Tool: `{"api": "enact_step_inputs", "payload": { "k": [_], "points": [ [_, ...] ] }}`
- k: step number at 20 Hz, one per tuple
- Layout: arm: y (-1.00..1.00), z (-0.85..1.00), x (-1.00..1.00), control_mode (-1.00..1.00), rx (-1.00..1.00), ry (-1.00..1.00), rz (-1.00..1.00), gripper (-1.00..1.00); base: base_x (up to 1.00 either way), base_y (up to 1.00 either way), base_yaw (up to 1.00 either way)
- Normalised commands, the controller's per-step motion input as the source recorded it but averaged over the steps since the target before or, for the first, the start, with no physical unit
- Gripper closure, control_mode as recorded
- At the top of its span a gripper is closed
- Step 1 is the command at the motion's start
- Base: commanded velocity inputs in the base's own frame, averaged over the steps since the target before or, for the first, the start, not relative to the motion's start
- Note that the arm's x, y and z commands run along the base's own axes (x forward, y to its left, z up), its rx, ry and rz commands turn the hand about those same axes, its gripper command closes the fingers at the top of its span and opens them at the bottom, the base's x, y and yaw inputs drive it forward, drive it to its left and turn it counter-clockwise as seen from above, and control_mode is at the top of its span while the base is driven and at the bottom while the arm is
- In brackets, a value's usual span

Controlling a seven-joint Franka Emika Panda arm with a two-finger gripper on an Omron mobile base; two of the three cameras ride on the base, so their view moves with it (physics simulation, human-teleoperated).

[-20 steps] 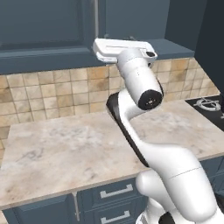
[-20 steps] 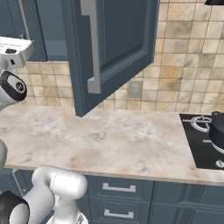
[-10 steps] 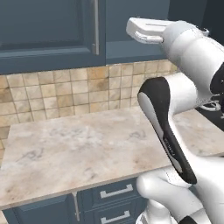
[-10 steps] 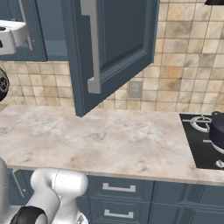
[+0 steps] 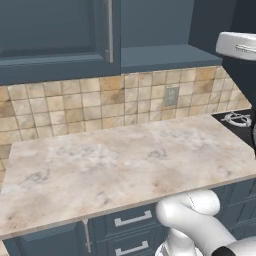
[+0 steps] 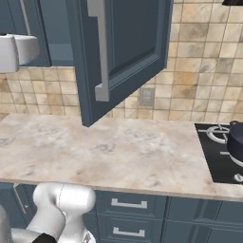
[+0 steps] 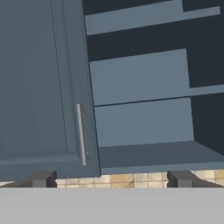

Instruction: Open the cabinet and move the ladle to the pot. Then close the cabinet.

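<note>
Cabinet (image 6: pixel 123 52), dark blue-grey, wall-mounted above the marble counter (image 5: pixel 125 165): right door swung wide open toward the room, left door (image 5: pixel 50 35) shut, each with a long vertical silver bar handle (image 6: pixel 99 52). Interior shelves (image 7: pixel 144 74) bare where visible. Pot (image 6: pixel 236 142), dark and glossy, on the black cooktop (image 6: pixel 218 152) at the counter's right end. Gripper (image 7: pixel 111 178) raised before the open interior, fingers (image 7: pixel 43 178) spread wide apart, nothing between them. Tan tile backsplash (image 5: pixel 100 105) behind; drawers (image 6: pixel 128 213) below the counter's front edge.
</note>
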Motion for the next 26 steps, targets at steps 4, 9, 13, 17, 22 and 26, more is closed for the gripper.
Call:
{"api": "enact_step_inputs", "payload": {
  "k": [4,9,13,17,22,26],
  "points": [
    [-1.0,-0.32,-0.98,-1.0,0.0,0.21,0.04,-1.0,0.0,0.0,0.0],
    [-0.96,-0.71,-0.93,-1.0,0.0,0.21,0.07,-1.0,0.0,0.0,0.0],
    [-0.71,-0.62,-0.27,-1.0,0.08,0.07,0.08,-1.0,0.0,0.0,0.0],
    [-0.69,-0.2,0.62,-1.0,0.21,0.07,0.13,-1.0,0.0,0.0,0.0],
    [-0.38,-0.19,0.99,-1.0,0.22,0.06,0.15,-1.0,0.0,0.0,0.0],
    [-0.1,-0.4,1.0,-1.0,0.16,-0.01,0.14,-1.0,0.0,0.0,0.0]
  ]
}}
